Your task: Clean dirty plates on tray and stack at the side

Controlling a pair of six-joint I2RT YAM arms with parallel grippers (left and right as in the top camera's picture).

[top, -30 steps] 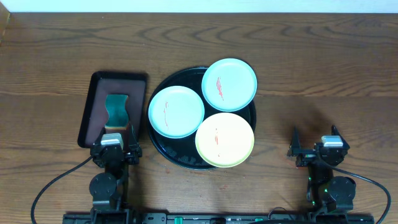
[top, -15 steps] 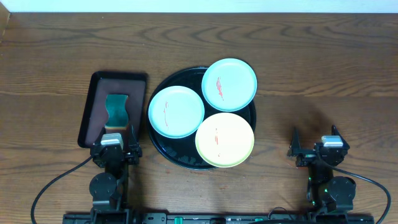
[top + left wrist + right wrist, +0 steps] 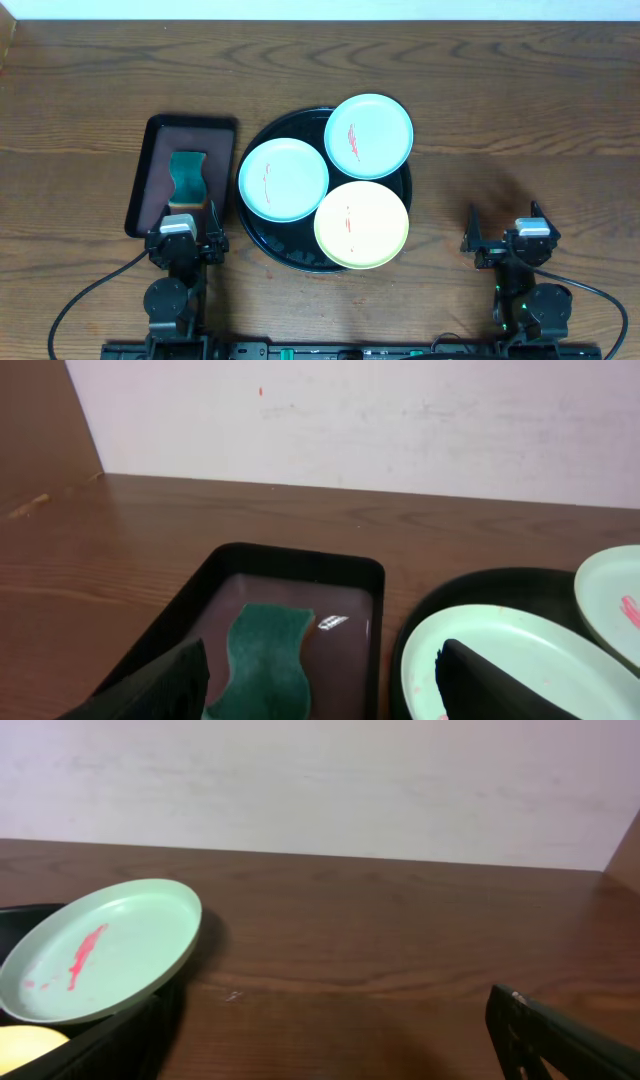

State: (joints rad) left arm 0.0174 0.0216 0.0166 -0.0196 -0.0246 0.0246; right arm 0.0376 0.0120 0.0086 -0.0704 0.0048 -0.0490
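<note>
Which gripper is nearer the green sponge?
Left. The left gripper sits at the near end of the brown tray holding the green sponge; the right gripper is far across, beyond the black tray.

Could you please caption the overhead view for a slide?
Two mint plates and one yellow plate, all red-smeared, on a round black tray; green sponge in the brown tray beside it.

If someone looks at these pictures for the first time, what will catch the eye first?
A round black tray in the middle of the table holds three small plates with thin red smears: a mint plate at its left, another mint plate at its far right, and a yellow plate nearest the robot. To its left, a green sponge lies in a dark rectangular tray.
</note>
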